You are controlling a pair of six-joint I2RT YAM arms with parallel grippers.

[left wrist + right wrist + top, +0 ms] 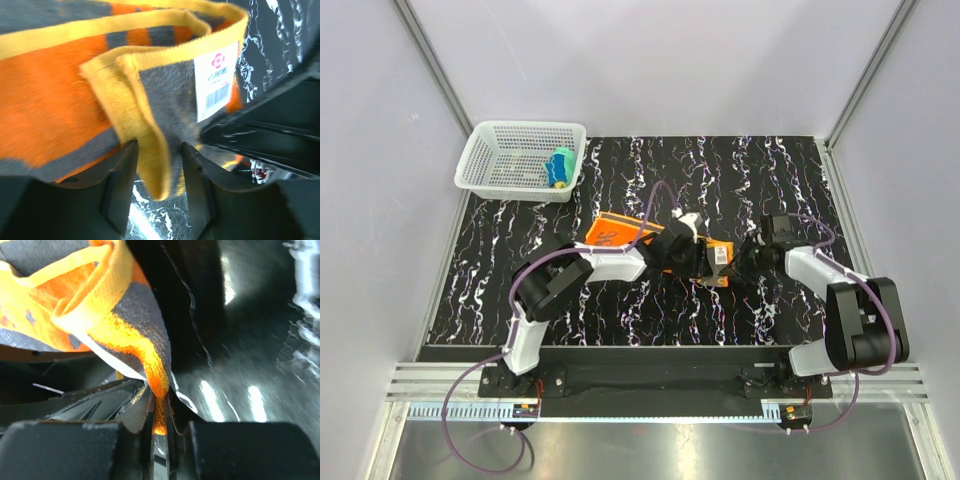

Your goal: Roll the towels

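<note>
Orange towel [615,232] mid-surface, lying aslant, its left part flat and its right end bunched and folded over under both wrists. Left pincer [159,150] half-wide: fingers apart, the yellow hem hangs loose between them, not pinched. Right pincer [159,407] narrow, clamped on the towel's orange/grey edge. White barcode label [215,82] on the folded corner, facing the left wrist camera.

Teal and blue towel [560,168] rolled, some yellow showing, inside the white mesh basket [480,172], against its right wall. Basket sits at the far-left corner of the black marbled surface [770,170], hanging over the far edge. It is well apart from the orange towel.

In the way: the two pincers are nose to nose over the towel's right end, and the left arm [590,268] lies across the near side of the towel. Right arm [815,268] comes in from the right.

Room: bare surface far right, far centre, and the near strip ahead of the bases. Grey walls are close on the left, right and far edges.
</note>
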